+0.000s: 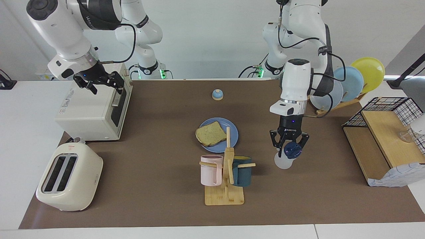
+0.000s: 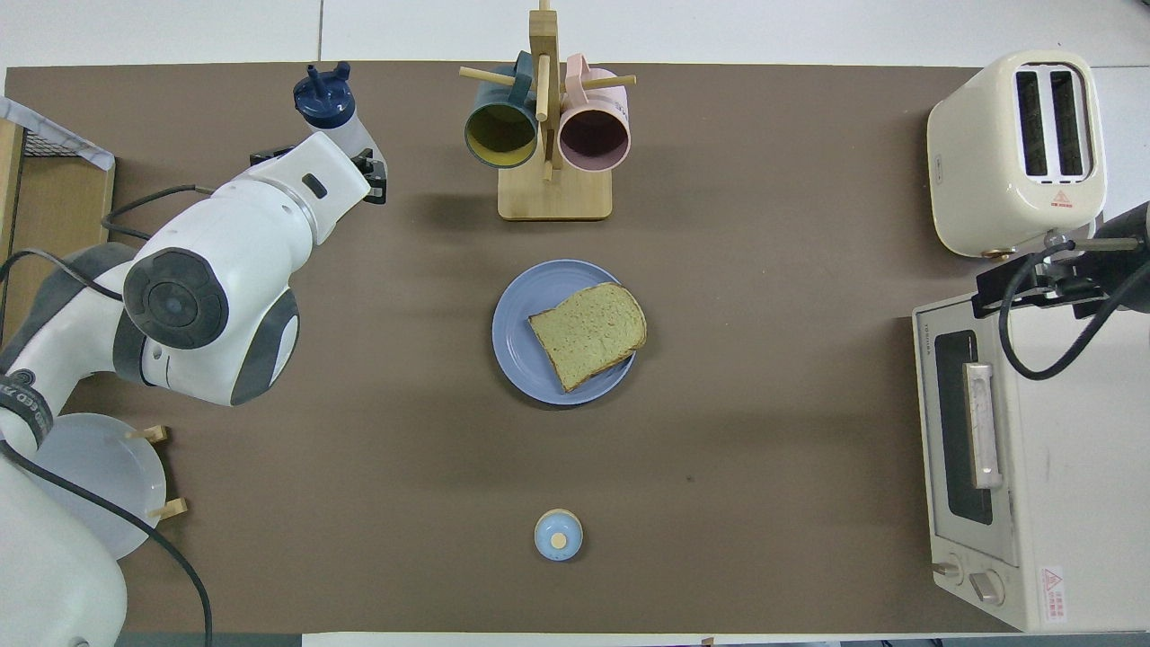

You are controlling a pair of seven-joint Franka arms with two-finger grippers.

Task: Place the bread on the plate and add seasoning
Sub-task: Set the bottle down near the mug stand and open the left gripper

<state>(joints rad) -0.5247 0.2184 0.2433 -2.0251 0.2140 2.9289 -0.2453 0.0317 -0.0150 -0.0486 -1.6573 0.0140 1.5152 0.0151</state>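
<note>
While the right gripper (image 1: 101,83) waits spread-fingered over the toaster oven (image 1: 93,111), the left gripper (image 1: 288,148) points down at a slant, clamped on the seasoning (image 1: 288,156) above the mat beside the mug rack (image 1: 225,172).

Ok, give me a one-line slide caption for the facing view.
Left end effector grips the seasoning bottle beside the mug rack; bread sits on the blue plate.

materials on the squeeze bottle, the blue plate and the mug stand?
Squeeze bottle: translucent whitish body, dark navy cap; looks like soft plastic.
Blue plate: uniform matte blue with no glare; plastic or glazed ceramic, can't tell which.
Mug stand: pale tan board, post and pegs; looks like unfinished wood, possibly bamboo.
</note>
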